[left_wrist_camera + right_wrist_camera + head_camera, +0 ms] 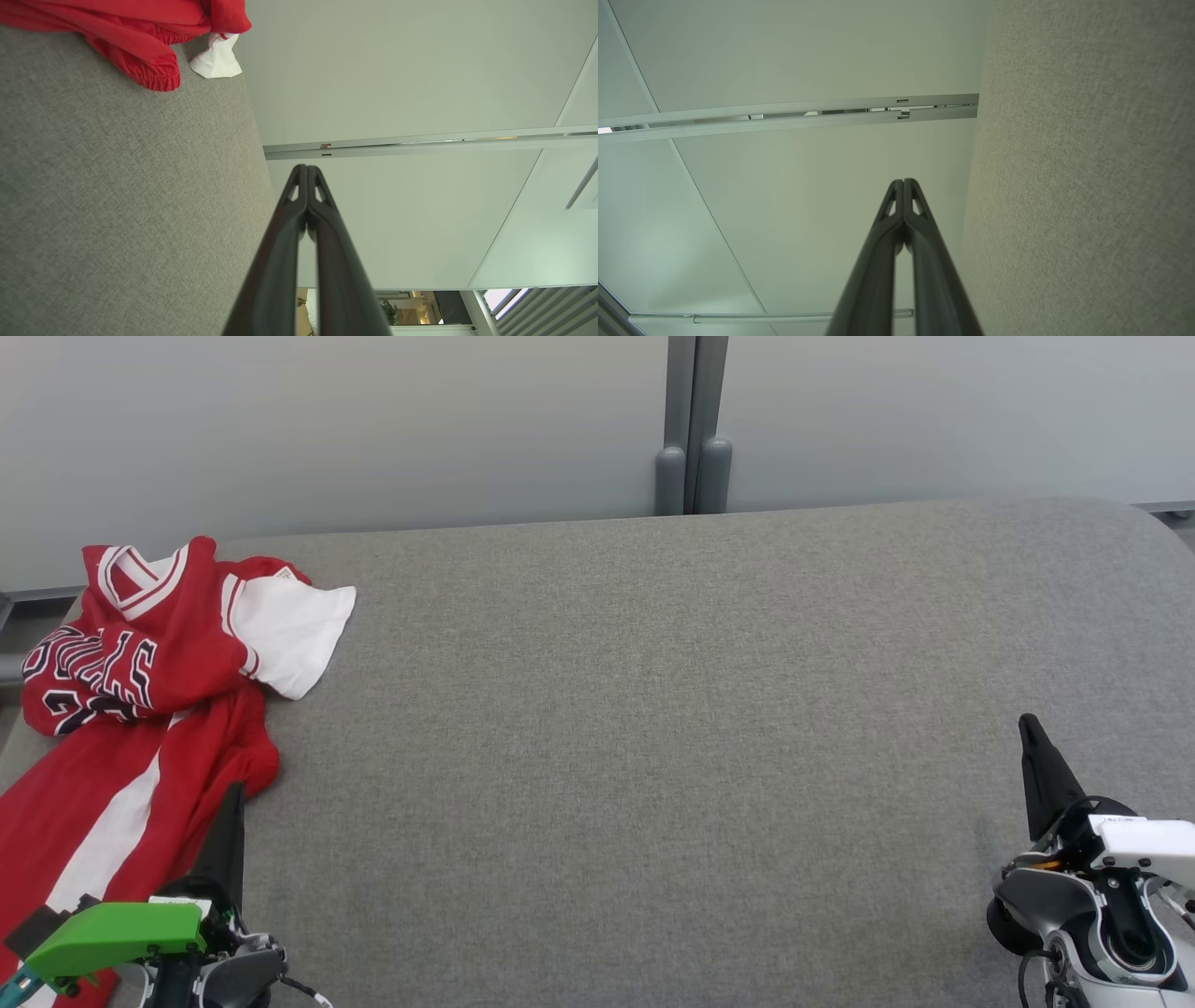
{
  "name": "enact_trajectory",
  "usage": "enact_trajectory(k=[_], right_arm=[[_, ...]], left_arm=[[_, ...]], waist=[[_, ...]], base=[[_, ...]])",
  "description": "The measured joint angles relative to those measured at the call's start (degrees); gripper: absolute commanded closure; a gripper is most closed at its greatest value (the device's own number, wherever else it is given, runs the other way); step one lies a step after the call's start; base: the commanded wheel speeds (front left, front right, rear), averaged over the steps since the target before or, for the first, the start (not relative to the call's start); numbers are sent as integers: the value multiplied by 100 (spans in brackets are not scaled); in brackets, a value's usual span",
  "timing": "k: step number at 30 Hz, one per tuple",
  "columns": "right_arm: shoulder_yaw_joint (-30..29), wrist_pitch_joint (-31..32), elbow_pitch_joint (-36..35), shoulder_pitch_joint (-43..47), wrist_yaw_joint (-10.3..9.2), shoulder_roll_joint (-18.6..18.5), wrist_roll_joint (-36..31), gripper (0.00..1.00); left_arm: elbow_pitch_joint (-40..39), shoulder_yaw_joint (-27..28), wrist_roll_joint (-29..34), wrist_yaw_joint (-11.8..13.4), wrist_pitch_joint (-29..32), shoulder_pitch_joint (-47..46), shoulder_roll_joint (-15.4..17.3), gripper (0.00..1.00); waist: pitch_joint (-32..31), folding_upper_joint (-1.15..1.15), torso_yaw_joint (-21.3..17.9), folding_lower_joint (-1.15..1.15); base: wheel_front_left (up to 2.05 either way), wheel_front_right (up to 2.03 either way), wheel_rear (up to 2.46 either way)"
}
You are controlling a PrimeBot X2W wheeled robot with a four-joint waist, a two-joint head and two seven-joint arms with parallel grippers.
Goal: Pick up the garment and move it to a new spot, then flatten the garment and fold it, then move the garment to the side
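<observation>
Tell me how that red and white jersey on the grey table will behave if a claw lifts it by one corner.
The jersey will probably go limp and hang, since it already lies in soft rumpled folds. It looks thin, so likely light. Pushed, it would more likely bunch up on the textured table than slide.

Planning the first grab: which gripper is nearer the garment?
The left gripper, right beside the garment's red lower part; the right gripper sits far across the grey table.

Office-like room — frosted glass partitions (327, 420) behind a grey fabric-covered table (653, 709).
</observation>
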Motion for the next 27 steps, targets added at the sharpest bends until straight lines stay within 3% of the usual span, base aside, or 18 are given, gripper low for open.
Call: enact_trajectory(k=[27], right_arm=[[0,0,0,0,0,0,0,100]], left_arm=[[0,0,0,0,0,0,0,100]], waist=[[0,0,0,0]], base=[[0,0,0]])
